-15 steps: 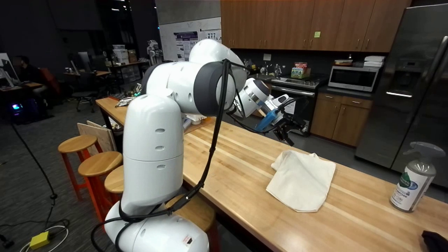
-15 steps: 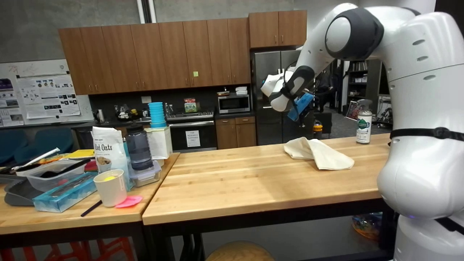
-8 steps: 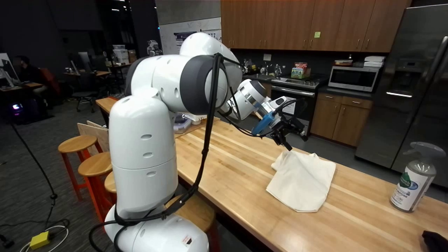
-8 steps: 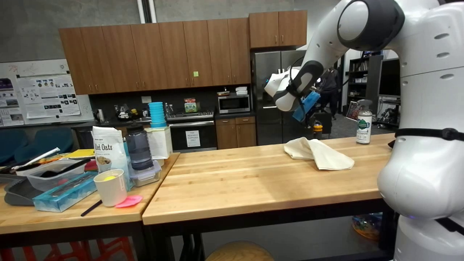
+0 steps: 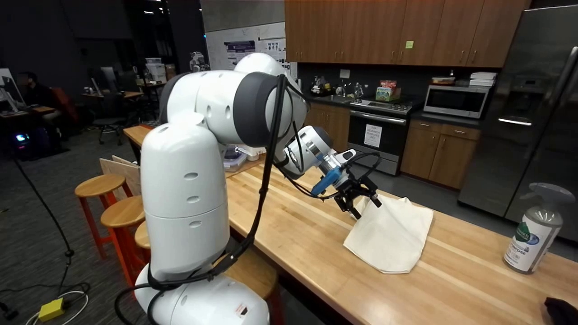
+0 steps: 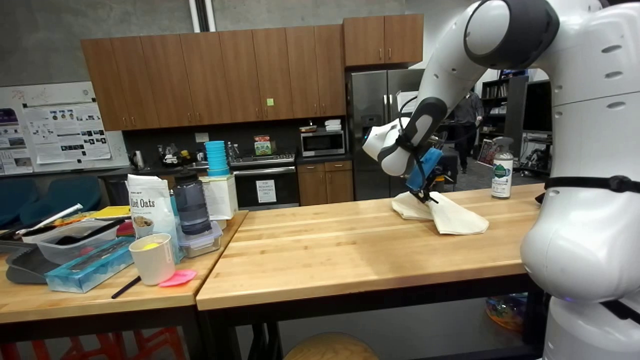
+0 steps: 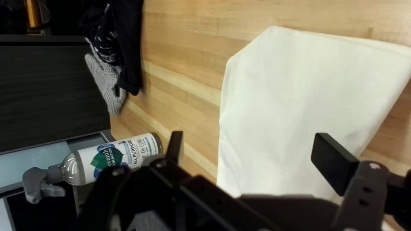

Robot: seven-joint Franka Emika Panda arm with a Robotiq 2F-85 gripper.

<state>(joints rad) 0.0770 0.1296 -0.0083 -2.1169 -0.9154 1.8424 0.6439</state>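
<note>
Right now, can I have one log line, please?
fingers: open, near cloth, touch unclear | cloth: on table, not held | bottle: upright

We see the worktop brightly lit around the gripper, the cloth beneath it washed nearly white; well away from it, the floor lies dim and the far room almost black.

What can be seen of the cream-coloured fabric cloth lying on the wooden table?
The cream-coloured fabric cloth looks plain and soft, no print visible, with mostly straight edges. It lies on the striped pale wooden table, close to one long edge, folded and creased, part of it raised rather than flat. The black two-fingered claw stands open close by its raised part; whether they touch cannot be told.
</note>
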